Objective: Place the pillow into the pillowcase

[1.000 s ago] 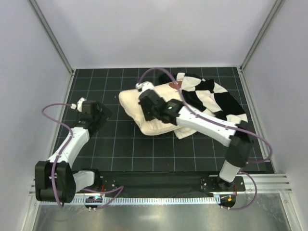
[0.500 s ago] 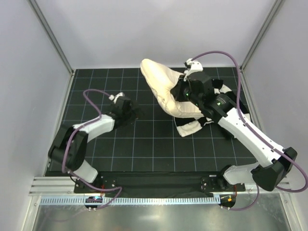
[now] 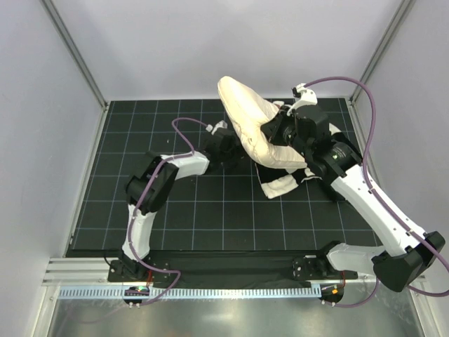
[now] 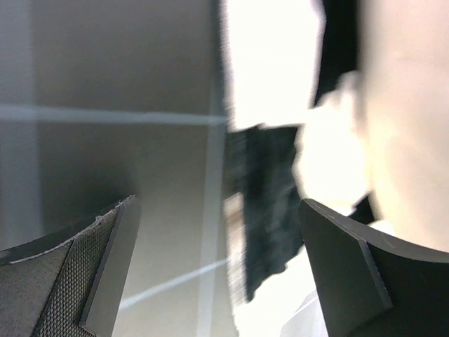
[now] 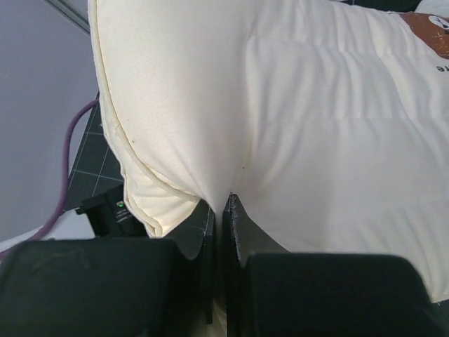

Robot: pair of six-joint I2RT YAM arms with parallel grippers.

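Noting pillowcase (image 3: 279,187) crumpled on bench (image 3: 140,119), right of centre, partly covered by raised pillow (image 3: 245,116). Reaching low toward its left edge with left gripper (image 4: 217,203), fingers spread wide, holding nothing; probably going for the opening. Pinching a fold of pillow with right gripper (image 5: 223,202), jaws pressed together on the cloth, holding it propped above the case, likely exposing the mouth for insertion.
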